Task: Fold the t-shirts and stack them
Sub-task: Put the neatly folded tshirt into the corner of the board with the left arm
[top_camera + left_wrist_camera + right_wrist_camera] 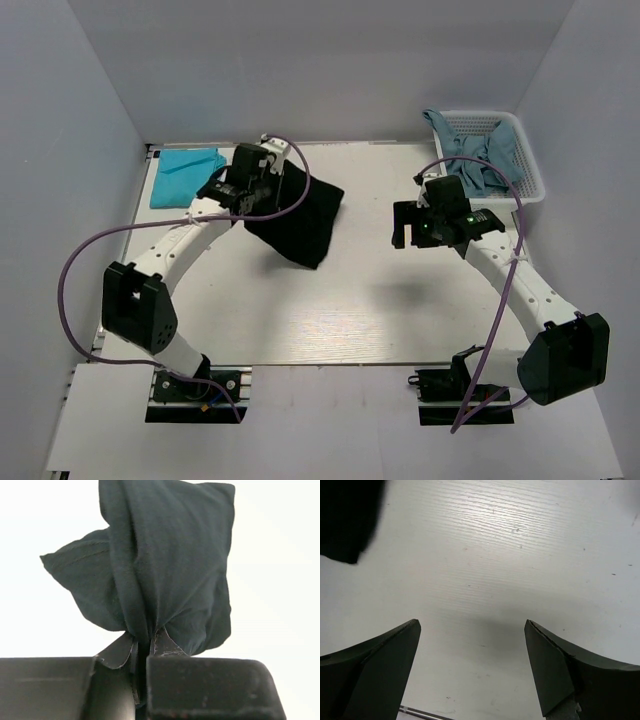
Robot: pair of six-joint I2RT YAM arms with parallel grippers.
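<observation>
1. The left gripper (142, 647) is clamping a bunched fold of the black tee (165, 555), its jaws nearly together on the cloth.
2. The black tee is hanging from that gripper over the far middle of the table (350, 310); I cannot tell whether its lower edge is touching.
3. The right gripper (472, 625) is hovering above the table, jaws wide apart, holding nothing.
4. The teal tee (185, 175) is lying at the far left corner.
5. Blue tees (470, 160) are draping over the basket (525, 150) at far right.

White table (380, 310): teal t-shirt (185, 175) far left, mesh basket (530, 165) far right; black t-shirt (300, 220) possibly touching surface.
</observation>
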